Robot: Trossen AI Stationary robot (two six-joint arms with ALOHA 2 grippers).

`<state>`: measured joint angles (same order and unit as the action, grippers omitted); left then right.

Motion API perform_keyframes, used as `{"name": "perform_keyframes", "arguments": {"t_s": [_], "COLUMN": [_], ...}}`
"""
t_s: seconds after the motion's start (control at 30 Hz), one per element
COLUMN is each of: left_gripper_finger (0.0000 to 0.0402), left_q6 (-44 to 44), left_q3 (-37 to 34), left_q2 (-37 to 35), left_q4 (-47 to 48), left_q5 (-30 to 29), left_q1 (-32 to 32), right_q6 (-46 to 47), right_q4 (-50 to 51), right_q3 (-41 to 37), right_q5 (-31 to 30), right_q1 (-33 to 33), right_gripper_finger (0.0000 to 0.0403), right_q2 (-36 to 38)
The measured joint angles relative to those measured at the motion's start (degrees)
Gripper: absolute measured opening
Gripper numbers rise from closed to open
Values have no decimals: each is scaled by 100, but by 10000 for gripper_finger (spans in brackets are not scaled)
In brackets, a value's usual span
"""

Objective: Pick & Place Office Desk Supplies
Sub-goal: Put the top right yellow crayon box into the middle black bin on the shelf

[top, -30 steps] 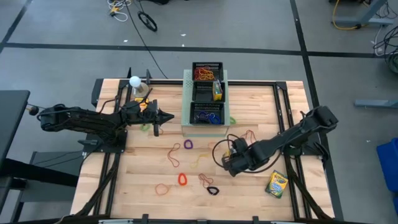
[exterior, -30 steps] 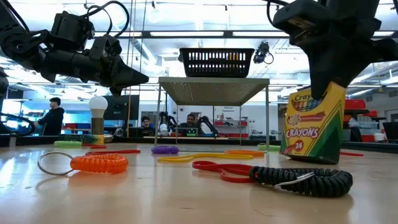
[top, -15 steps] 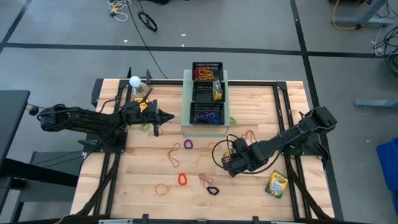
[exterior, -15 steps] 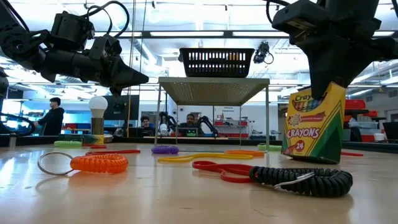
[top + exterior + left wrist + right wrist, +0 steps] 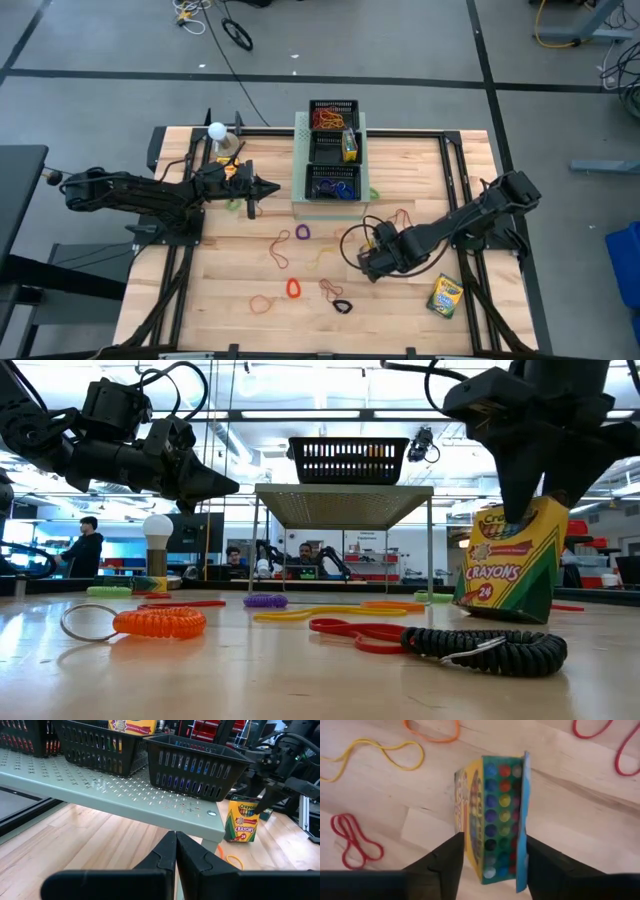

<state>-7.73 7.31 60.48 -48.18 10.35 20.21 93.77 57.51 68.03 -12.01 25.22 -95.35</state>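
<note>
A yellow-and-green crayon box (image 5: 505, 565) stands upright on its bottom end on the wooden table, its lid flap open (image 5: 521, 820). My right gripper (image 5: 494, 847) points down over it, open, one finger on each side of the box's top; in the high view this gripper (image 5: 372, 262) hides the box. My left gripper (image 5: 175, 850) is shut and level, empty, beside the pale-green stand (image 5: 300, 205). Three black mesh trays (image 5: 333, 118) (image 5: 333, 182) sit on that stand. Rubber-band loops (image 5: 278, 250) lie on the table. My right gripper comes from above with a finger (image 5: 451, 857) beside each broad face of the crayon box's open top (image 5: 492, 775). I cannot tell whether the fingers touch the box. The box rests on the table.
A second crayon box (image 5: 445, 296) lies flat near the table's right front. Another one (image 5: 350, 146) sits in the middle tray on the stand. An orange coil (image 5: 160, 622) and a black coil (image 5: 490, 648) lie near the front. A white ball on a stand (image 5: 217, 131) is far left.
My right gripper has opened above the crayon box without moving off. The box's top has shifted a little sideways, and the box leans slightly while its bottom stays on the table.
</note>
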Motion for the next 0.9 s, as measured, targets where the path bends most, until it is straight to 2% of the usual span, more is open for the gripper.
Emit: {"name": "perform_keyframes", "arguments": {"t_s": [0.37, 0.7, 0.9], "left_gripper_finger": [14, 14, 14], "left_q6": [0, 0, 0], "left_q3": [0, 0, 0], "left_q2": [0, 0, -1], "left_q4": [0, 0, 0], "left_q5": [-1, -2, -2], "left_q1": [0, 1, 0], "right_q6": [-364, -364, -517], "right_q4": [-445, -442, -433], "right_q3": [0, 0, 0], "right_q5": [24, -7, 8], "right_q1": [-110, -110, -183], "right_gripper_finger": [202, 249, 248], "right_q2": [0, 0, 0]}}
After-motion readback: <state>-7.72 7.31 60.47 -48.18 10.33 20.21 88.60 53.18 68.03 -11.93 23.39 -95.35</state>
